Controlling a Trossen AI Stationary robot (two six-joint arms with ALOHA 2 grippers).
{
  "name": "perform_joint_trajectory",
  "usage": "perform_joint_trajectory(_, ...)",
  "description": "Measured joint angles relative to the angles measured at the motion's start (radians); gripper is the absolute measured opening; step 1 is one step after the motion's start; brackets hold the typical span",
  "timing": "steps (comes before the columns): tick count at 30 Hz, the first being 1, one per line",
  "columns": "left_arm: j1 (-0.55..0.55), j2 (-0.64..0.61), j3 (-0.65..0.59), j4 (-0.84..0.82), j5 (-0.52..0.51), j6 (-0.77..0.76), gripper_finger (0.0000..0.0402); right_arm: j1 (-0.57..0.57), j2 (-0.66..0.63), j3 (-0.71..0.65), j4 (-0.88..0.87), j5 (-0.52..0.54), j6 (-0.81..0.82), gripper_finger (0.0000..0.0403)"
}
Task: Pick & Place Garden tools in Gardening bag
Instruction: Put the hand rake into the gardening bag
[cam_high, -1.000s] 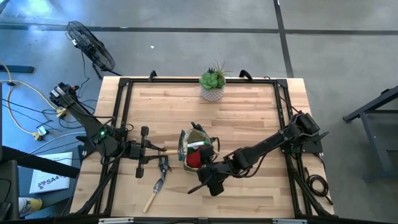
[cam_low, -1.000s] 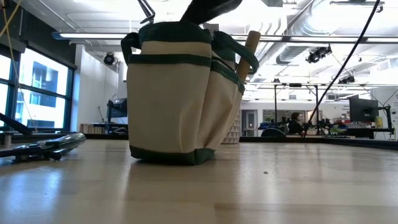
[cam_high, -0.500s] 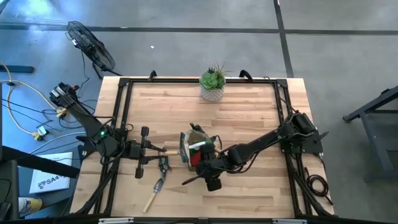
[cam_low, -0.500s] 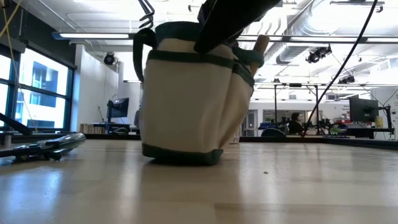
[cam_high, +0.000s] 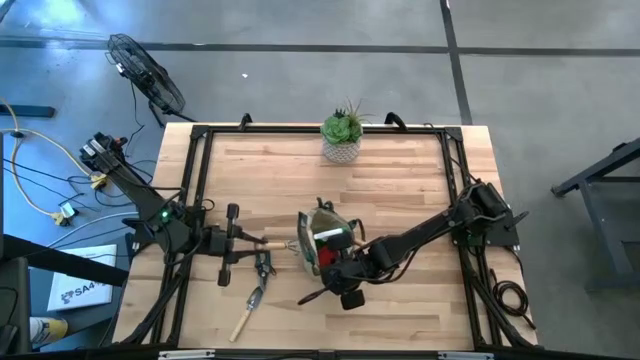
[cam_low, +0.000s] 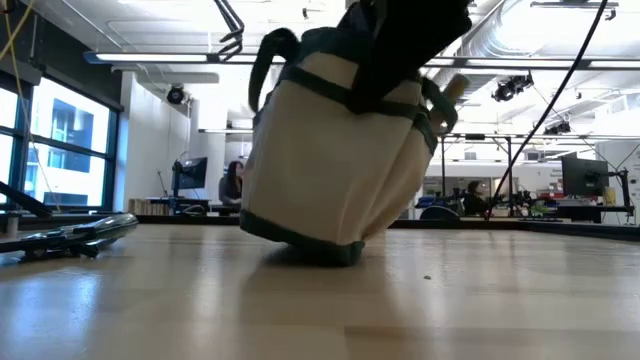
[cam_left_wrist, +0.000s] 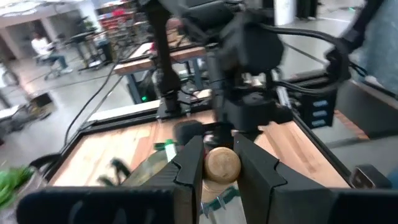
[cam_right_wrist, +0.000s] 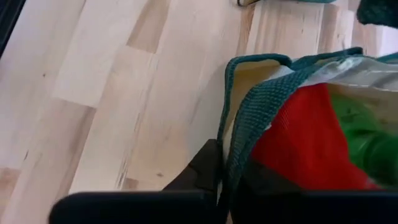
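Note:
The olive-tan gardening bag (cam_high: 325, 240) (cam_low: 335, 170) stands tipped near the table's middle, with a red item (cam_right_wrist: 292, 140) and a green bottle (cam_right_wrist: 364, 134) inside. My right gripper (cam_high: 337, 272) (cam_right_wrist: 227, 183) is shut on its rim from the near side. Left of the bag, my left gripper (cam_high: 258, 243) (cam_left_wrist: 222, 171) is shut on a wooden tool handle (cam_high: 280, 244) that reaches the bag's left wall. Another wooden handle (cam_low: 450, 95) sticks up at the bag's side. A dark tool (cam_high: 262, 268) and a wooden-handled tool (cam_high: 246, 312) lie flat on the table. My left gripper pinches the wooden handle's round free end (cam_left_wrist: 222, 163) between its two fingers. The fingers come level from the table's left and lie along the handle. The handle is held level above the table, its other end at the bag. My right gripper pinches the bag's dark green rim (cam_right_wrist: 239, 146) between its fingers, one finger (cam_right_wrist: 202, 168) outside the wall. It comes slanting down from the near right. The bag leans over, with only its lower edge (cam_low: 325, 252) on the table.
A succulent in a white pot (cam_high: 342, 135) stands at the far edge. A black frame (cam_high: 195, 190) runs round the tabletop. Bare wood lies right of the bag and along the near edge. A person (cam_low: 232, 182) sits in the room behind.
My right gripper has moved in toward the bag and shut on its rim. The bag has slid a little toward the table's right and tipped over, one side of its bottom rising off the wood.

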Motion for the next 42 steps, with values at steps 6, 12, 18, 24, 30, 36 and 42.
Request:
perform_joint_trajectory(6,0.001,0.039,0.0,0.108,-0.085,-0.047,0.0064,0.004,0.0,0.0,0.001,0.021,-0.001,0.0005)
perform_joint_trajectory(12,0.001,0.091,0.0,0.176,-0.112,-0.045,0.0064,0.003,0.0,0.0,0.002,0.023,-0.001,0.0004)
perform_joint_trajectory(18,0.002,0.094,0.0,0.177,-0.155,-0.047,0.0064,0.003,-0.001,0.0,0.001,0.023,-0.001,0.0004)
perform_joint_trajectory(24,0.001,0.131,-0.014,0.188,-0.162,0.007,0.0064,0.003,-0.001,0.0,0.001,0.023,-0.001,0.0004)
perform_joint_trajectory(30,0.035,0.128,-0.096,0.39,-0.111,0.088,0.0064,0.003,-0.001,0.0,0.001,0.023,-0.001,0.0004)
perform_joint_trajectory(36,0.08,0.112,-0.217,0.582,-0.019,0.1,0.0064,0.009,-0.001,0.0,-0.004,0.025,0.005,0.0004)
perform_joint_trajectory(42,0.079,0.066,-0.282,0.664,0.028,0.093,0.0064,0.01,-0.002,0.0,-0.017,0.025,0.008,0.0004)
